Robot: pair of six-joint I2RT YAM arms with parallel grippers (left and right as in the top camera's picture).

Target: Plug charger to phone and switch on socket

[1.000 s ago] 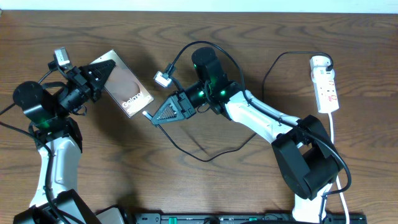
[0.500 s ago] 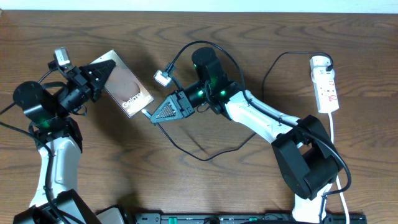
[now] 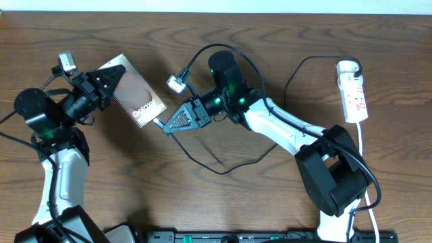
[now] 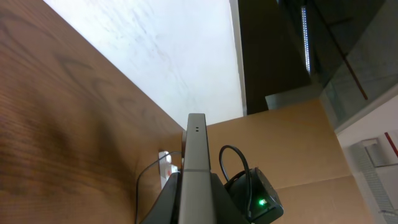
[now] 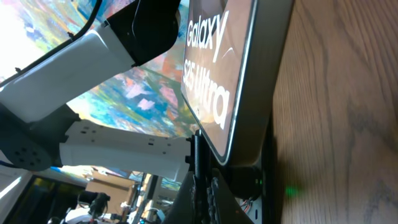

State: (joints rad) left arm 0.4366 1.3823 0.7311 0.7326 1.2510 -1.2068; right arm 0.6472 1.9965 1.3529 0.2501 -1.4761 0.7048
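Overhead view of a dark brown wooden desk (image 3: 101, 182) with two white-and-black robot arms. The left fingers (image 3: 108, 81) are closed on one long edge of the phone (image 3: 138, 94), a flat rectangular slab with a glossy brown-silver face and white "Galaxy" lettering. It is held slanted, one short edge pointing toward the right fingers (image 3: 177, 121). From the left wrist camera the slab shows edge-on, a thin grey strip rising straight out from between those fingers.

The right fingers are pinched together on the small plug tip of the charger (image 3: 219, 171), a long thin black cable. The tip sits just ahead of the right fingers, at the middle of the phone's nearest short edge; whether it is seated in the port cannot be told. From the right wrist camera the phone's face fills the space directly ahead of the fingertips, its lettering reading "Galaxy S25 Ultra".

The cable trails back from the right fingers, sags in a loop across the desk, passes the right arm and climbs to the socket (image 3: 353, 91). This is a narrow white power strip with red markings and a round white plug at one end, lying well behind the right fingers. A small silver box (image 3: 177, 84) on a thicker black robot cable sits just beside the right fingers, between them and the phone's long edge
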